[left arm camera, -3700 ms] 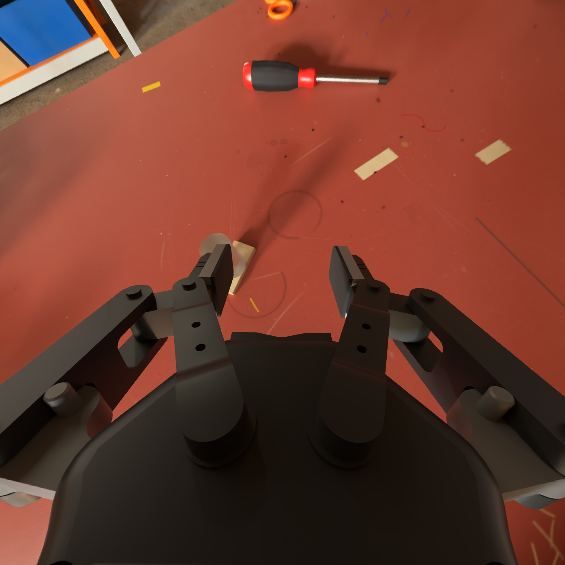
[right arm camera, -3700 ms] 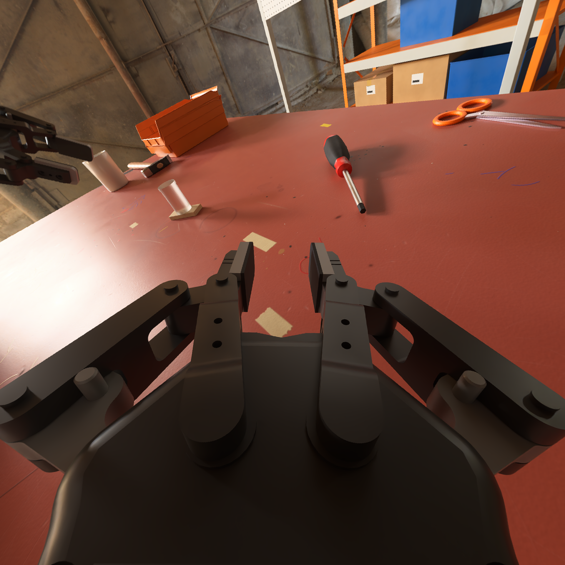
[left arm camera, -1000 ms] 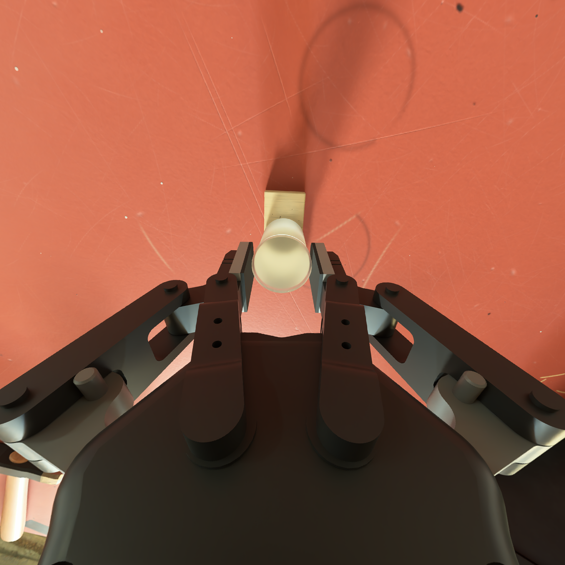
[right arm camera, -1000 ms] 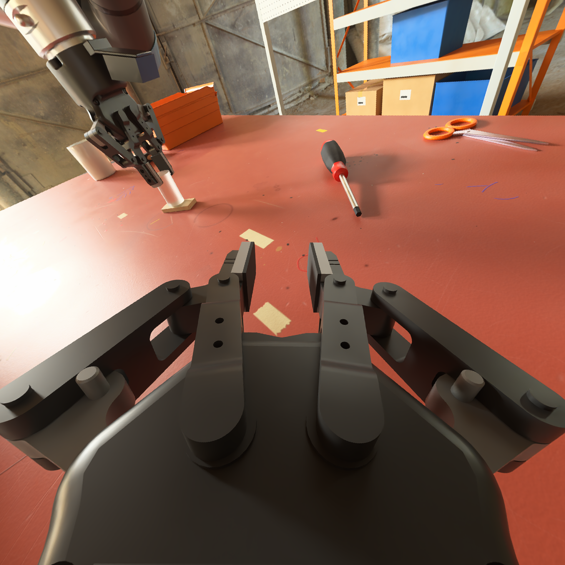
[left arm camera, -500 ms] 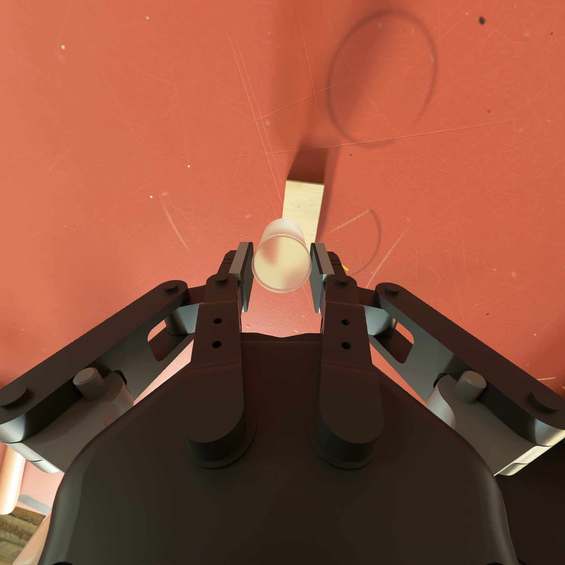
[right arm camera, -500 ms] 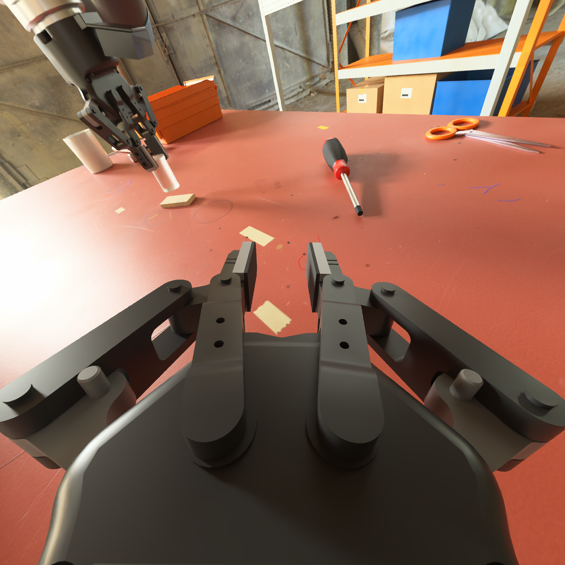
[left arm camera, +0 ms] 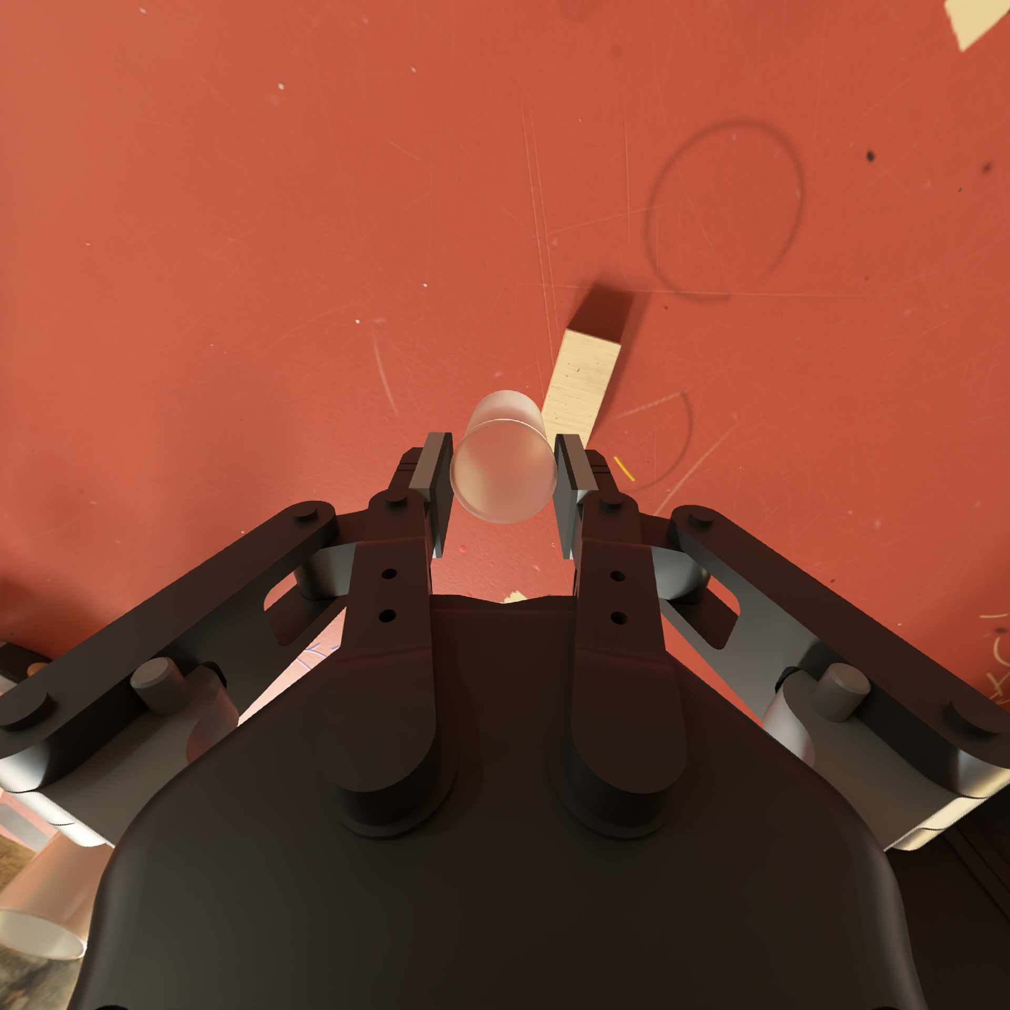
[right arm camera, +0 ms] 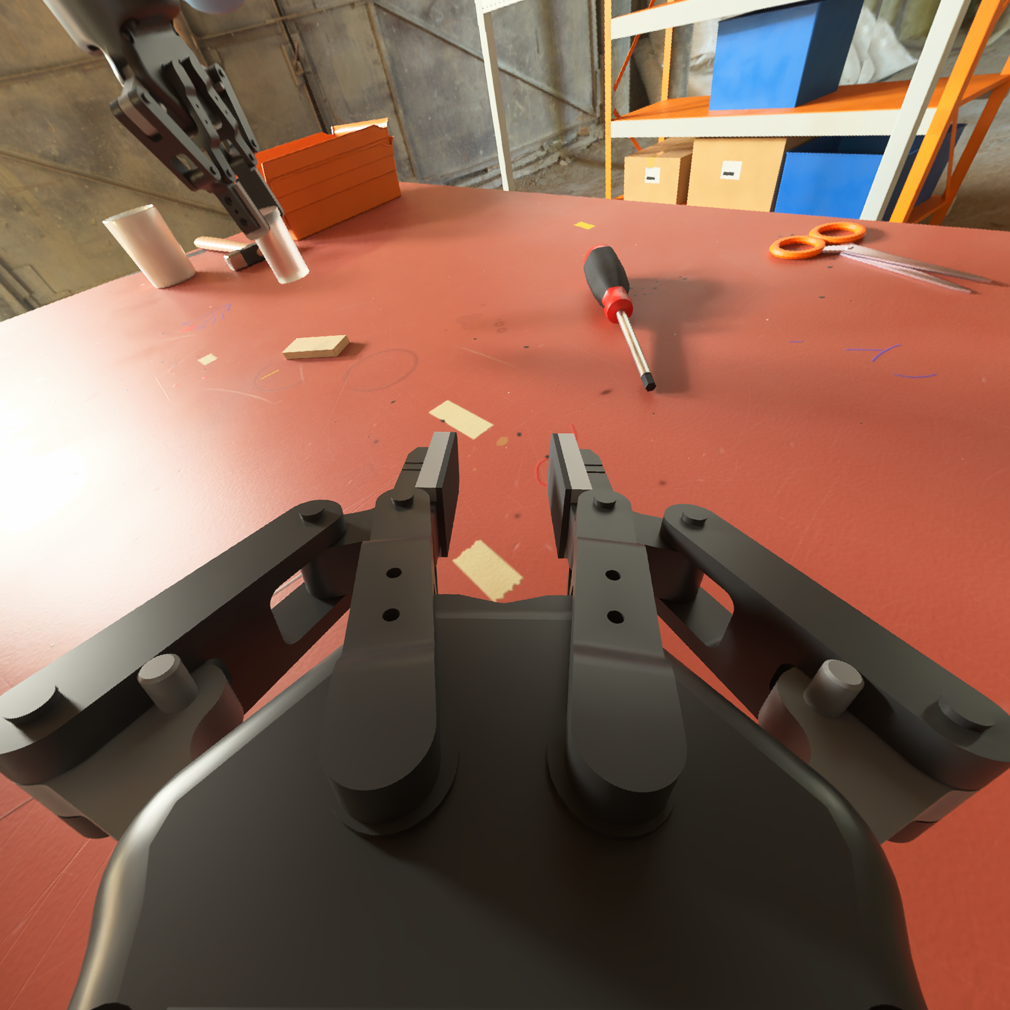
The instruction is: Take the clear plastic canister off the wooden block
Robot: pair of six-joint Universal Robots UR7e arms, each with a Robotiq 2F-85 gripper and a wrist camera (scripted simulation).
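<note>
My left gripper is shut on the clear plastic canister and holds it in the air, well above the red table. The flat wooden block lies bare on the table below and to the right of the canister. In the right wrist view the left gripper holds the tilted canister high above and left of the block. My right gripper is open and empty, low over the table's middle.
A red-and-black screwdriver lies mid-table. Orange scissors lie at the far right. A white cylinder, a small hammer and an orange toolbox stand at the far left. Tape strips mark the table.
My left gripper has lifted the canister off the block and carried it up and to the left. The block stays on the table. The right gripper has barely moved.
</note>
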